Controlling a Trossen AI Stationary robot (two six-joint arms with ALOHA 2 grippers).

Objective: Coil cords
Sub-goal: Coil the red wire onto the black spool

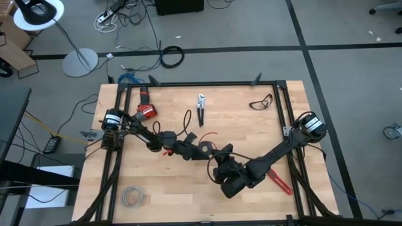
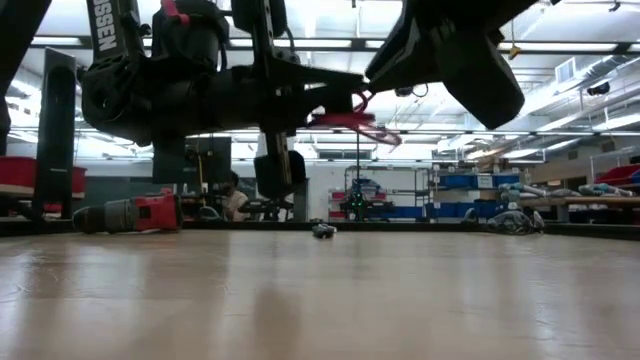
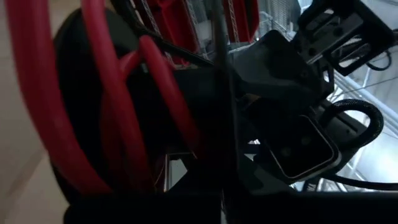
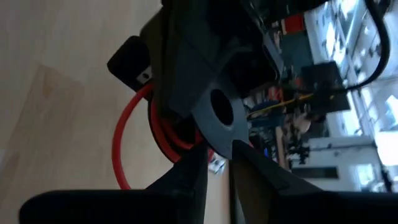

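Red wire (image 4: 127,134) looped in mid-air above desk (image 1: 251,129) centre, left end effector (image 1: 188,150) clamped shut on it, right end effector (image 4: 217,163) slightly parted beside loops, wire's ends hidden behind arms

— Where's your red wire (image 4: 163,134) rn?
— Thin, bright red, already in a few loops, held up off the worktop (image 1: 251,132) approx mid-table; you can see one loose loop bulging out sideways.
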